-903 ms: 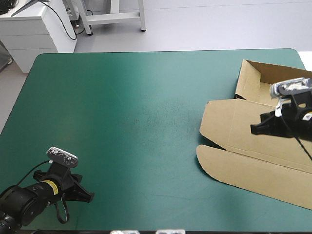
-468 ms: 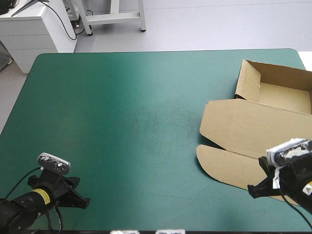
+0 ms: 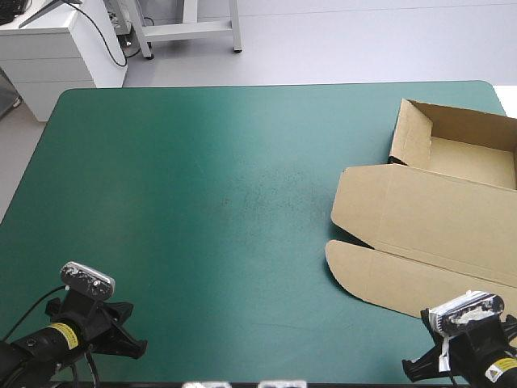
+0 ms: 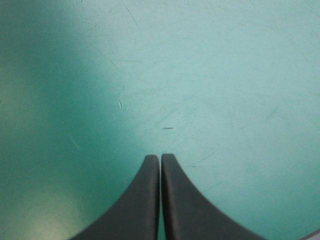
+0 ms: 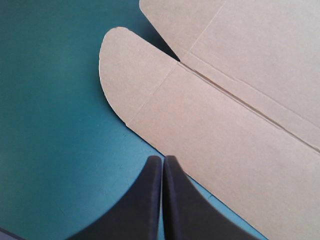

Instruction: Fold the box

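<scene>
High view: one brown box (image 3: 428, 212)

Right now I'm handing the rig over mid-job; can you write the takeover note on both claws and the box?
Left claw: shut, empty, over the bare teal-green table cover near the near left corner.
Right claw: shut, empty, tip by the near edge of the brown cut-board box.
Box: at the table's right side, tray toward the far edge, lid panel and rounded flaps lying flat.
Done: the tray walls in view are raised.
Left: the flat lid panel and flaps; neither claw grips anything.
</scene>
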